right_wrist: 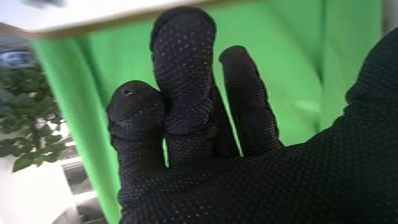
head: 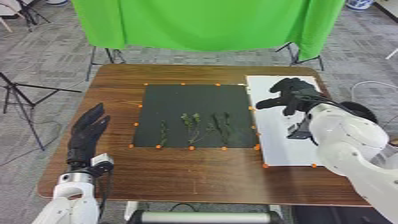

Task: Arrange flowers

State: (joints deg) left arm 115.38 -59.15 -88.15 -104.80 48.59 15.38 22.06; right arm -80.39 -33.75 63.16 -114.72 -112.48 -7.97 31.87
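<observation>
1. Green leafy stems (head: 196, 121): lying apart, side by side, on the near half of a black rectangular mat (head: 169, 97), head view. Small orange markers (head: 191, 148) line the mat's edge.
2. Right hand (head: 291, 92), black fabric glove: located over the far part of a long white rectangular panel (head: 284, 156), right of the mat. Fingers partly curled and only part open, grasping nothing. Contact with the panel: none.
3. Left hand (head: 86, 132), black fabric glove: at the left side of the brown wooden table (head: 160, 180), well apart from the stems. Fingers straight, nothing grasped.
4. Bright green cloth (head: 209, 25): hanging beyond the table's far edge.
</observation>
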